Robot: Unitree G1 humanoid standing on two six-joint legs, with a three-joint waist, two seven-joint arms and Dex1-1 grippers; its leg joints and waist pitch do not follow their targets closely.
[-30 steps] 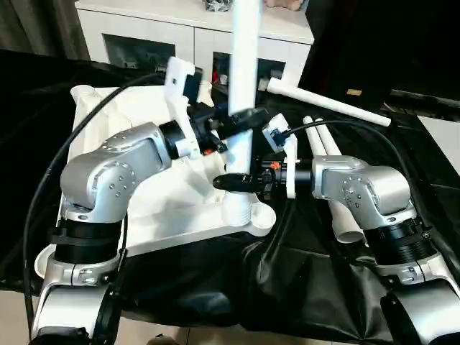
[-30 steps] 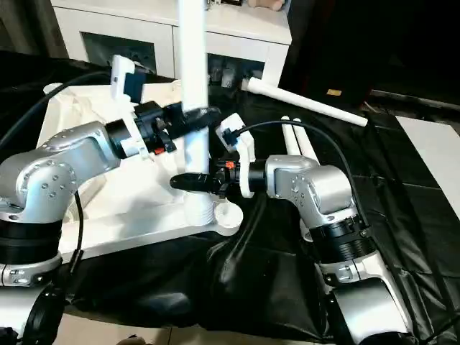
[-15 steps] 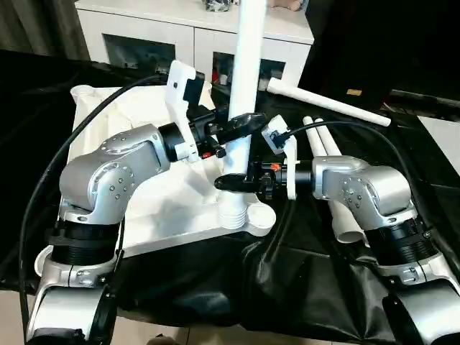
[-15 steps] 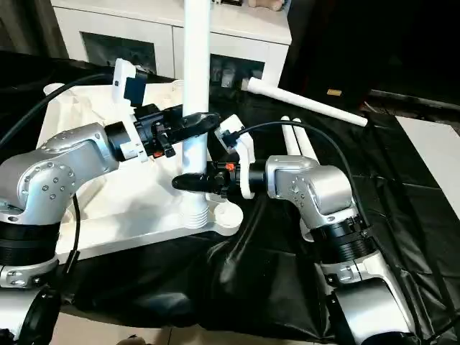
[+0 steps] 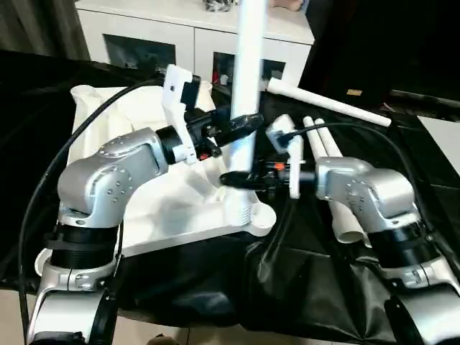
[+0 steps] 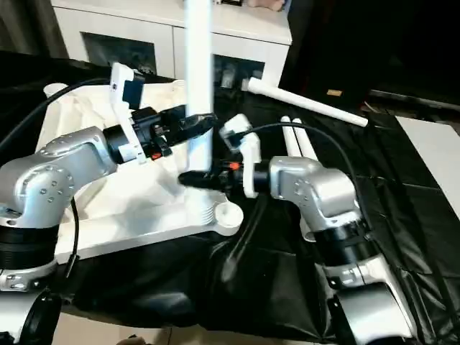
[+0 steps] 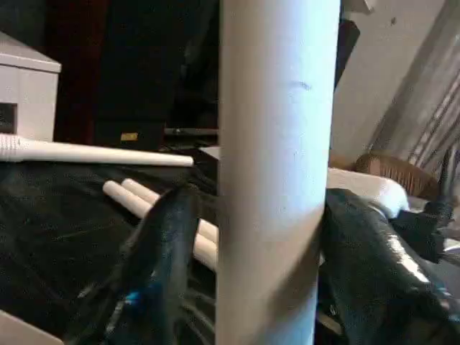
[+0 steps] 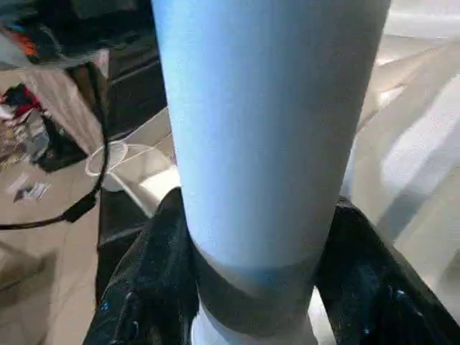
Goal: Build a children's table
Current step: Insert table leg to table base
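Left eye view finds me at the leg-fitting step. One leg (image 5: 249, 65) is held upright with its threaded foot beside the near corner socket (image 5: 242, 208) of the tabletop (image 5: 154, 205), which lies underside-up on the black-draped worktop (image 5: 316, 287).

My left tool (image 5: 241, 123) is at the leg partway up. In the left wrist view its fingers (image 7: 154, 259) stand to either side of the shaft; the far finger looks slightly clear, so I cannot tell whether this tool grips or has slackened. My right tool (image 5: 237, 178) is lower down, just above the foot. In the right wrist view its fingers (image 8: 140, 302) press both sides of the shaft, so I judge it closed on the leg.

Judgement: the leg is not entered yet, since its ribbed foot shows to the left of the socket. The next move calls for holding the shaft upright, bringing its foot right onto the socket, then turning or pressing it down until seated, re-gripping one tool at a time.

Count:
- Tabletop: one.
- Legs: four. One held upright beside the socket, two side by side (image 5: 327, 147) on the cloth beside my right forearm, one lying apart (image 5: 327, 102) farther back.
- Cabinet (image 5: 151, 32): one, behind the worktop, not part of the job.
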